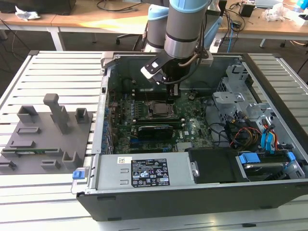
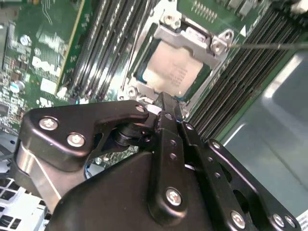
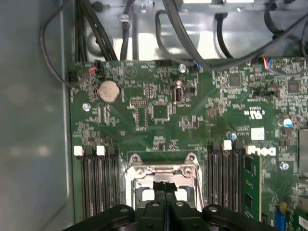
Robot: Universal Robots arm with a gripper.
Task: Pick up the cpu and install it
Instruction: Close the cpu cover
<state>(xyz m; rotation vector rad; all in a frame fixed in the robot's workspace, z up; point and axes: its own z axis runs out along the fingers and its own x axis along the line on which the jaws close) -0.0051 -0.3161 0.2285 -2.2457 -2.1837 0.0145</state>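
Pinching flat against each other with nothing between them, the fingers [image 3: 159, 187] were fully closed, so the gripper [image 2: 162, 100] was empty. Its tip hung just over the near edge of the socket frame [image 2: 192, 38], close to touching, though it was hard to call. The cpu [image 2: 174, 72] was sitting flat inside that frame, silver top up, with the metal bracket around its border. Black memory slots [image 2: 110, 43] ran along both sides of the socket. Further out on the green motherboard [image 3: 154, 110] there was a coin battery [image 3: 108, 90], and beyond that a bunch of black cables [image 3: 178, 33] by the chassis wall. In the exterior view the arm [image 1: 185, 29] came down into the open computer case [image 1: 192, 202], which lay on a slatted table [image 1: 48, 67], with a gray fixture tray [image 1: 48, 139] beside it on the exterior view's left.
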